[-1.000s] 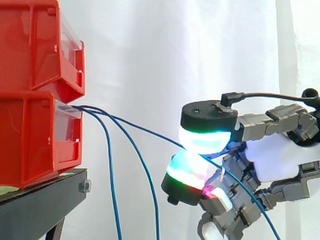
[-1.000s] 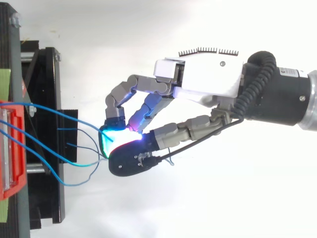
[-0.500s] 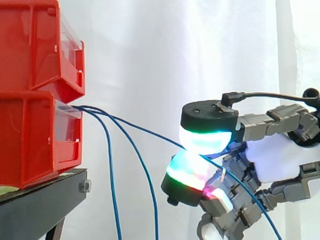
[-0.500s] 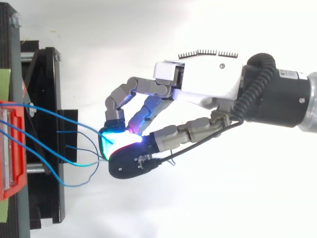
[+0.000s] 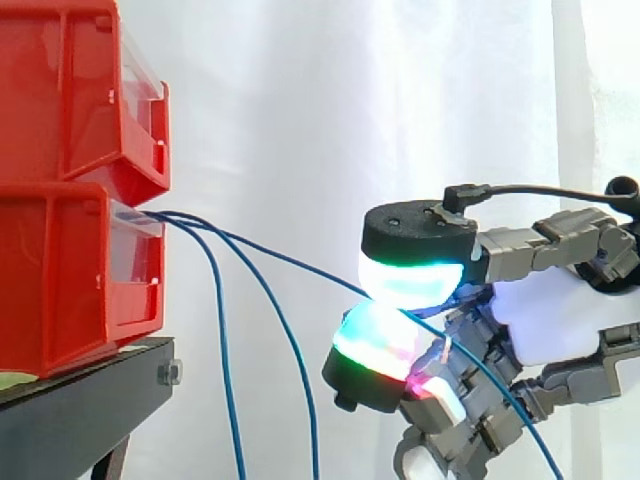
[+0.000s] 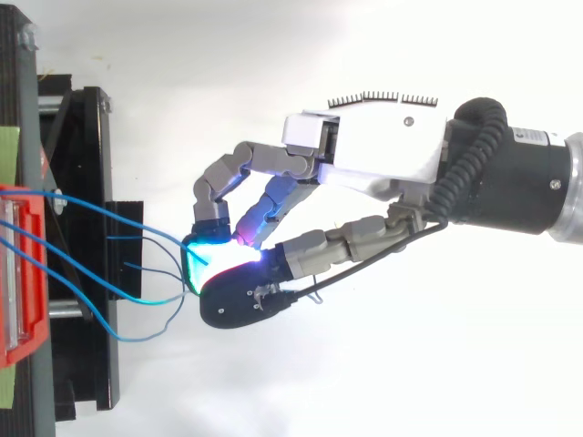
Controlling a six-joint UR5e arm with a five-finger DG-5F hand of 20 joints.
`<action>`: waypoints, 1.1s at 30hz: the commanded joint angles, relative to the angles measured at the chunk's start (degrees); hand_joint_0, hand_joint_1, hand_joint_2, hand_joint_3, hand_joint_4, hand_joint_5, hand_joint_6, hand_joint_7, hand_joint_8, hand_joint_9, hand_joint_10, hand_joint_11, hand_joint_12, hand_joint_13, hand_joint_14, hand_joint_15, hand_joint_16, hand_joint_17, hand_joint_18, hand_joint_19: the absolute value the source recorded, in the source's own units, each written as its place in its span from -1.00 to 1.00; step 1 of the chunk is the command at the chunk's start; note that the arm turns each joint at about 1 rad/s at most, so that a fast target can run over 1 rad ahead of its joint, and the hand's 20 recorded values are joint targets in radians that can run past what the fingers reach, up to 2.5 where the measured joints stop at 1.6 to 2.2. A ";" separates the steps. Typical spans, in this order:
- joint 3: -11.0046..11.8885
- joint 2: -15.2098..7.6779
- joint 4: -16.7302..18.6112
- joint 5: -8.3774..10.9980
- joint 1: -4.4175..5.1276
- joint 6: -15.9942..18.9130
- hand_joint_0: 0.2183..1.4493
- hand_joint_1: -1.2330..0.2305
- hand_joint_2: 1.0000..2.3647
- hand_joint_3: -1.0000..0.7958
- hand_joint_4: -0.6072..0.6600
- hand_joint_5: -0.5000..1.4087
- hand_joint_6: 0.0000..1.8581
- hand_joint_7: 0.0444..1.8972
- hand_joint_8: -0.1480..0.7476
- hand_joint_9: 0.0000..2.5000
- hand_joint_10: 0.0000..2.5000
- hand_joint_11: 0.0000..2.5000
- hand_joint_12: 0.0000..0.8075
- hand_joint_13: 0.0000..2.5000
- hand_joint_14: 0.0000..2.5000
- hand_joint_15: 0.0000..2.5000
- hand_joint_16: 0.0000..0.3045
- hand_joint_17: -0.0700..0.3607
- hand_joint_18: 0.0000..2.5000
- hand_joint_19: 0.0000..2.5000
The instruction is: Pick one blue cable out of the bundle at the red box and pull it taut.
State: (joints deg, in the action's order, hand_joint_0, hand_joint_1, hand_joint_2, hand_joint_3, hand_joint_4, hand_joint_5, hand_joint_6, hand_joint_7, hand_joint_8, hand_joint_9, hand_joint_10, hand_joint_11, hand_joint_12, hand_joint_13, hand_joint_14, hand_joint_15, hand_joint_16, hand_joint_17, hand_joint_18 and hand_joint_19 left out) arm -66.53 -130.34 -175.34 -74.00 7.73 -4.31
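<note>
Three blue cables come out of the lower red box (image 5: 70, 270) at the left. One blue cable (image 5: 290, 266) runs rightward in a nearly straight line to my hand (image 5: 545, 310) and passes between two glowing fingertips (image 5: 405, 280) that pinch it. Past the pinch it slopes down to the lower right. The other two blue cables (image 5: 222, 350) hang down loose from the box. From above, my hand (image 6: 383, 159) reaches in from the right, and its fingertips (image 6: 205, 250) meet on the cable (image 6: 109, 264) a short way from the red box (image 6: 18, 273).
A second red box (image 5: 80, 90) is stacked on the lower one. Both rest on a black stand (image 5: 80, 410), with a white curtain behind. In the top view the stand's black frame (image 6: 86, 246) lies under the cables.
</note>
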 commanded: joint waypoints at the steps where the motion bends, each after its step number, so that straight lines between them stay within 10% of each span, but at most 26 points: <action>1: 0.00 0.00 0.00 0.00 0.00 0.00 -0.22 -0.34 -0.96 0.13 -0.40 -0.66 0.06 0.24 0.00 -0.25 -0.99 -0.20 -0.07 -0.38 -0.98 -0.54 -0.69 -0.19 -0.47 -0.69; 33: -0.18 0.00 0.00 0.00 0.00 0.00 -0.22 -0.34 -0.96 0.11 -0.39 -0.66 0.06 0.21 -0.01 -0.26 -0.99 -0.21 -0.07 -0.39 -0.99 -0.55 -0.69 -0.19 -0.47 -0.69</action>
State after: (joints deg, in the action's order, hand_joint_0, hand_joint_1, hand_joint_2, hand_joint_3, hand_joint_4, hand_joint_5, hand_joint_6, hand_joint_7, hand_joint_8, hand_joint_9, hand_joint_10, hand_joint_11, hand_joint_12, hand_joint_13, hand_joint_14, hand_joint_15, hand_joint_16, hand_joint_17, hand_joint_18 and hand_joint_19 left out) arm -66.69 -130.34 -175.34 -73.97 7.73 -4.31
